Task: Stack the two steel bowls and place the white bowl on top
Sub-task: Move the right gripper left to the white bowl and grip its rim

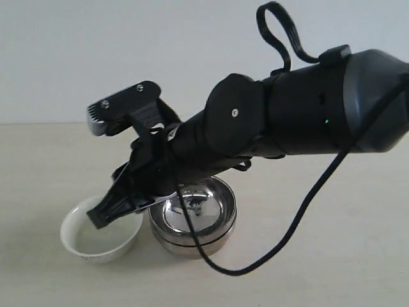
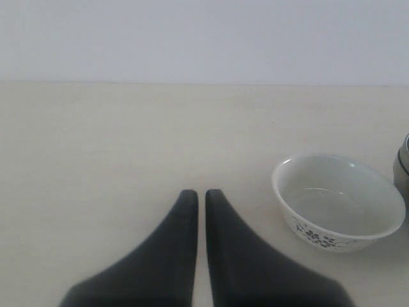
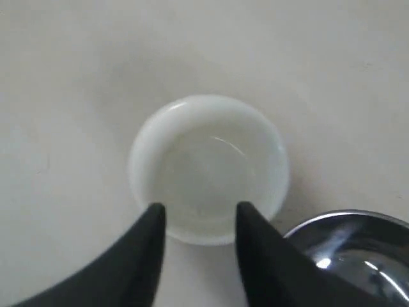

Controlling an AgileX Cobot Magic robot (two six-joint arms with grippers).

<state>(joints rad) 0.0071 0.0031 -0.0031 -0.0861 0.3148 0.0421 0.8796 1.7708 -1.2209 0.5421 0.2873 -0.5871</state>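
Right claw (image 3: 199, 216) hangs over the near rim of the small glossy white ceramic bowl (image 3: 208, 166), fingers spread partway, nothing between them. That bowl sits on the pale surface (image 1: 319, 256), just beside the two shiny steel bowls (image 1: 217, 211), one nested inside the other. Off to the side, the left claw (image 2: 196, 195) is well above the surface, tips all but touching, empty.
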